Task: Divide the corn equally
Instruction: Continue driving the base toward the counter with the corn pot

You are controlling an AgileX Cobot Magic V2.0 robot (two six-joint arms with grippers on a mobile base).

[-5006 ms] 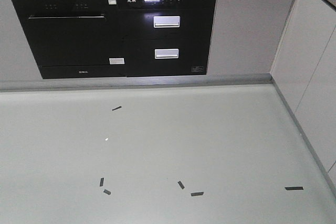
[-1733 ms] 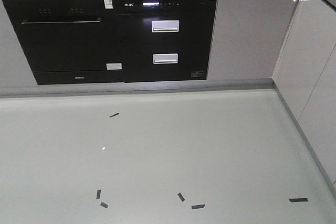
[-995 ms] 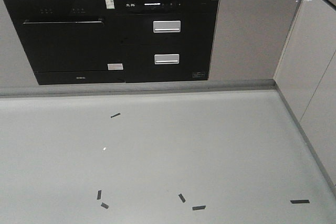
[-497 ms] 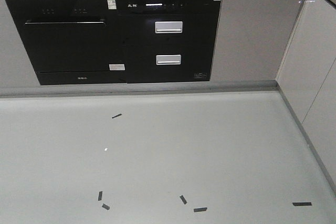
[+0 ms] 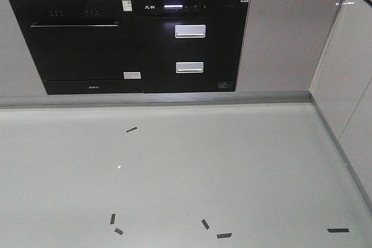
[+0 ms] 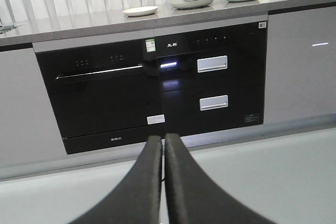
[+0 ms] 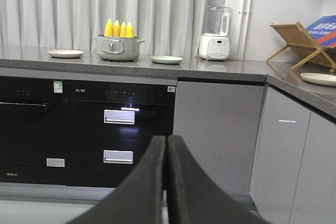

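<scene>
Your left gripper (image 6: 163, 140) and right gripper (image 7: 166, 140) are pinched closed and empty, likely tucked for the approach, well short of the counter (image 7: 220, 72). A plate (image 7: 65, 53), the pot (image 7: 118, 48) and a second plate (image 7: 167, 60) line it, probably so cobs go out either side; the corn (image 7: 119, 28) stands in the pot, bright yellow, tips up.

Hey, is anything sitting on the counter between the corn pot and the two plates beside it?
Nothing visible. The corn stands in the pot; bare counter separates it from the white plate and green plate. Only the pot's rim needs clearing.
</scene>
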